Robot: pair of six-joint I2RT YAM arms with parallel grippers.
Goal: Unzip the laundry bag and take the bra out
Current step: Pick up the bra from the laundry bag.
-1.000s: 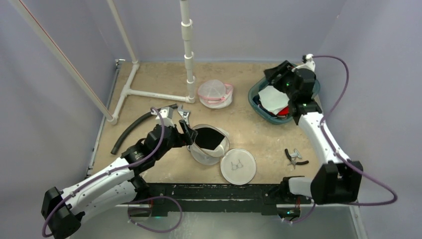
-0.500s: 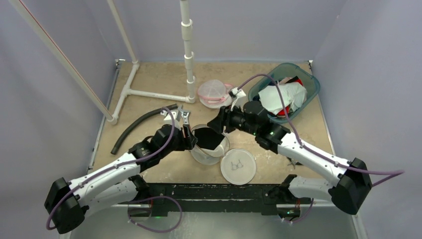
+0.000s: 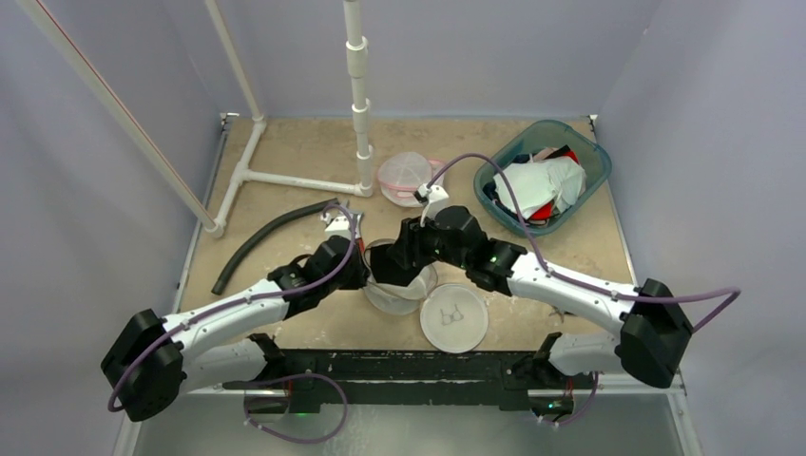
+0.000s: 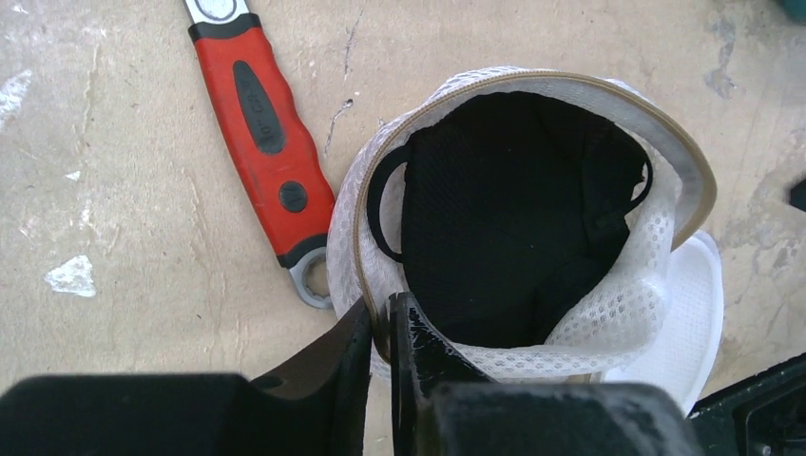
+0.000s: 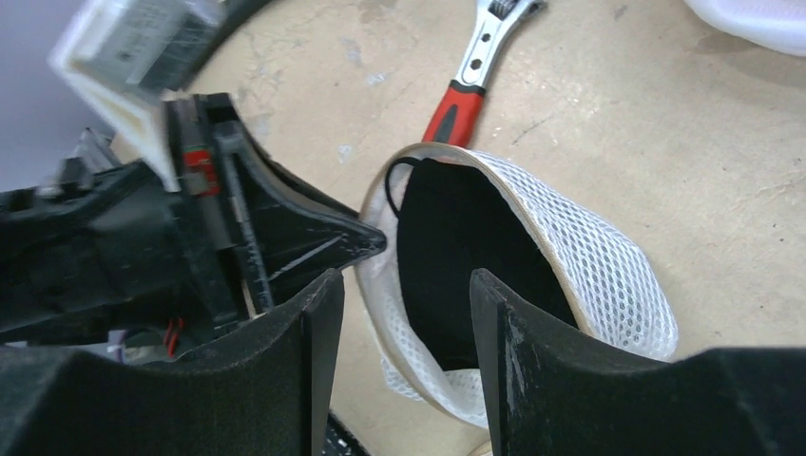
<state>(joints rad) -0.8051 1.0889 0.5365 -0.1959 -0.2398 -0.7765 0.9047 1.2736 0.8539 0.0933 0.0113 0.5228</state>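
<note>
1. Broadly, the table [image 3: 285, 152] carries everything. The work sits at its near middle, where both arms can reach from opposite sides.
2. The two arms lean in toward each other over one spot. This looks like a split of labour, with one to steady and one to pull.
3. The laundry bag [image 4: 627, 285] is white mesh and stands upright between the table's middle and its front edge. It is already unzipped and its mouth gapes upward, so the zipper step looks done and only the removal is left.
4. The bra [image 4: 504, 218] is black and sits inside the bag, filling the open mouth, with a strap loop against the tan rim band. None of it has come out.
5. A red-handled wrench [image 4: 261, 133] lies flat just beside the bag on its far-left side. It plays no part, though it could get in the way if the bag slides.
6. The left pincer [image 4: 380, 318] is clamped on the near rim of the bag, its fingers squeezing the band between them. Probably this anchors the bag so the mesh does not lift with the garment.
7. The right pincer [image 5: 399, 285] hangs over the mouth with its fingers spread apart and nothing between them. It is lined up above the black fabric, apparently ready to drop in and grasp it.
</note>
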